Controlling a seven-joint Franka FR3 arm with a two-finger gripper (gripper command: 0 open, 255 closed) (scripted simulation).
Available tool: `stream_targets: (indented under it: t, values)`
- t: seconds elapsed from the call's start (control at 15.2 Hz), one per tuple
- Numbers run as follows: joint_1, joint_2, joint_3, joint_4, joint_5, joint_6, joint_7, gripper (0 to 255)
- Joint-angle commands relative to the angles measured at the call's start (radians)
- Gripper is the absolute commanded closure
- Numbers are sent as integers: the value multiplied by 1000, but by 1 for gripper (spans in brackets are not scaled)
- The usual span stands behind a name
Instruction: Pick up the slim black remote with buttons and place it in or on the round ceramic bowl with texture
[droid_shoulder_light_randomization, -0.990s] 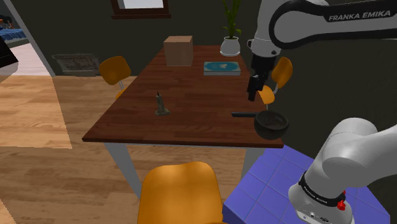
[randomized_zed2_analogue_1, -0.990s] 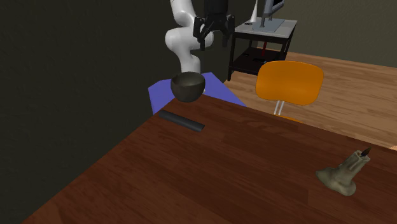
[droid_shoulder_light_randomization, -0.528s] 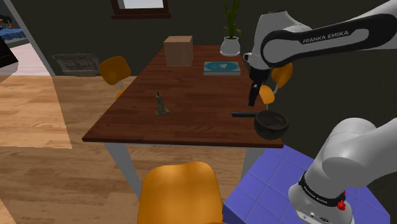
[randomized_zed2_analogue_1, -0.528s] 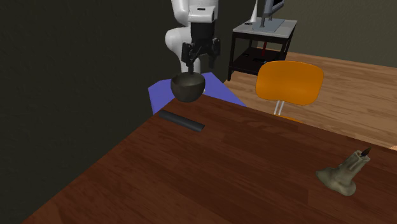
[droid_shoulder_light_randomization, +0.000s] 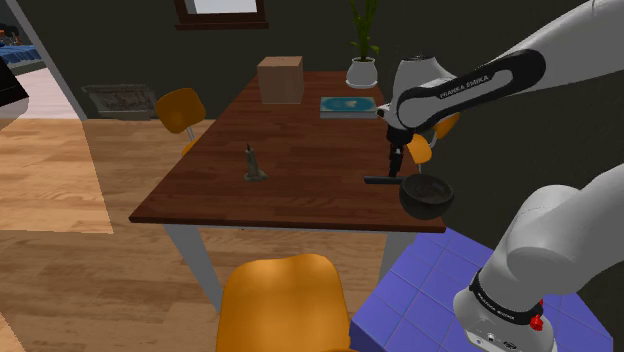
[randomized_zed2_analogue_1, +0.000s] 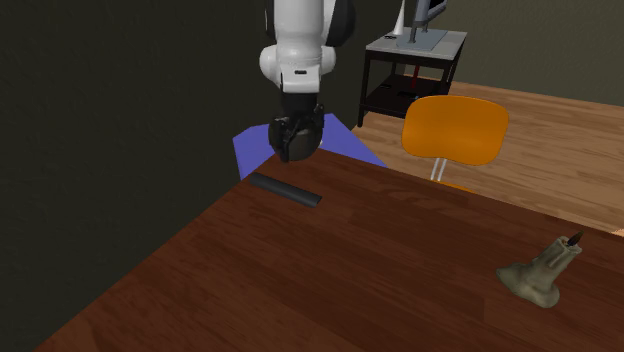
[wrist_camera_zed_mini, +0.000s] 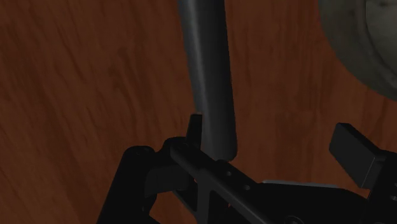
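The pincer (droid_shoulder_light_randomization: 396, 163) hangs low over the desk (droid_shoulder_light_randomization: 300, 150), pointing down, its jaws apart and clamped on nothing. In the wrist view the slim black remote (wrist_camera_zed_mini: 207, 70) lies flat on the wood. Its near end reaches into the gap close against one finger (wrist_camera_zed_mini: 195, 125), while the other finger (wrist_camera_zed_mini: 355, 147) stands well clear. Whether the nearer finger touches it I cannot tell. This looks like a grasp being lined up across the remote's narrow width, the only span the jaws could close on. I judge the pick-up not yet made, and the hand may want centring first.

In the shoulder view the remote (droid_shoulder_light_randomization: 378, 181) lies toward the desk's 4 o'clock corner. The round dark bowl (droid_shoulder_light_randomization: 426, 197) sits just beside it, at the remote's 4 o'clock and right at the desk's edge. The carry should be short, though a knock there could tip the bowl off.

The desk is dark reddish-brown wood on pale legs. A candle stub (droid_shoulder_light_randomization: 254, 166) on a lumpy holder stands well apart at the remote's 9 o'clock. Toward 12 o'clock, at the far end, are a cardboard box (droid_shoulder_light_randomization: 280, 80), a blue book (droid_shoulder_light_randomization: 349, 106) and a potted plant (droid_shoulder_light_randomization: 361, 70). An orange chair (droid_shoulder_light_randomization: 285, 300) waits at 6 o'clock. The floor is wooden and the walls dark.
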Motion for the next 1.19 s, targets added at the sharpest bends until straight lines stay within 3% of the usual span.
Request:
stream_targets:
  t: [0.0,0.13,0.66,1.12]
  values:
    - [11,80,-37,18,-3,72,-76,0]
    - [23,162,-72,39,7,142,-155,0]
    - [30,260,-91,10,31,267,-177,0]
    - [30,260,-91,10,31,267,-177,0]
